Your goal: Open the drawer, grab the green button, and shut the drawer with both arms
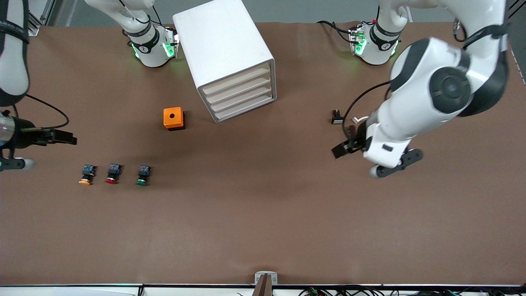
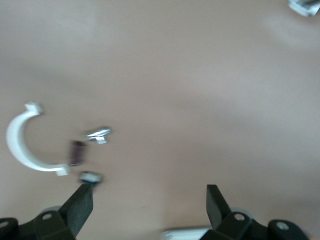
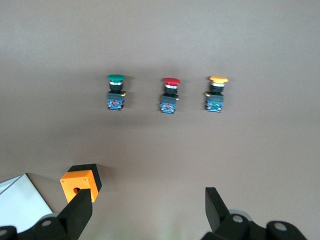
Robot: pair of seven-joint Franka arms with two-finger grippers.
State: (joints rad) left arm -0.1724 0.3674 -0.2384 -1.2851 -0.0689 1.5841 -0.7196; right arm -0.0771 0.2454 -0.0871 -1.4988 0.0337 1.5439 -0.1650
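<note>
Green button (image 1: pixel 142 176) lies on the desk (image 1: pixel 263 230) near your open, empty right end effector (image 1: pixel 65 137), beside red and yellow lookalikes. Left end effector (image 1: pixel 345 142), open and empty, hovers well off the shut drawer (image 1: pixel 242 96); mispicks threaten.

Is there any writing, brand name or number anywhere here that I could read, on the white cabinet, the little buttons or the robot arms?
No text can be read in any view.
White rounded cabinet with four cream-fronted drawers: no label.
Small orange box with a hole: no marking.
Green-capped, red-capped and yellow-orange-capped push buttons: no print that can be made out.
Dark bands at the arm bases: a small white mark, too small to read.
</note>
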